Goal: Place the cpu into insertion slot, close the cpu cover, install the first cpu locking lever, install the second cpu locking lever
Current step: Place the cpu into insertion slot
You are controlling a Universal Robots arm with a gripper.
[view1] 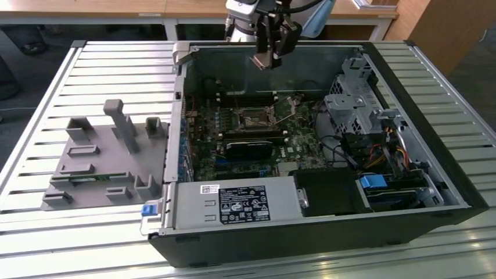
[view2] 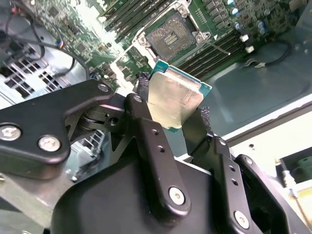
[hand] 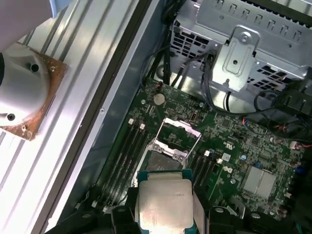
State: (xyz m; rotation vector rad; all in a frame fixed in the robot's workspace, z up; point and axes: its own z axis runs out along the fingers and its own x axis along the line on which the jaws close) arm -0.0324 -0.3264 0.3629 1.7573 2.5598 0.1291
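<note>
The cpu (view2: pixel 175 92) in gripper (view2: pixel 171 113), above insertion slot (view2: pixel 170 39) inside open computer case (view1: pixel 326 241).

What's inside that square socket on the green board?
Nothing: the insertion slot shows its bare dark contact bed, cpu cover raised. In the first wrist view the cpu, in the gripper, hides one edge.

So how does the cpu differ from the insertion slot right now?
The cpu has a pale silvery face edged in green; the insertion slot is a dark recess with a silvery rim. The cpu is clamped in the gripper above the green board; the insertion slot sits fixed in it, empty, with the cpu cover open. Both are square.
</note>
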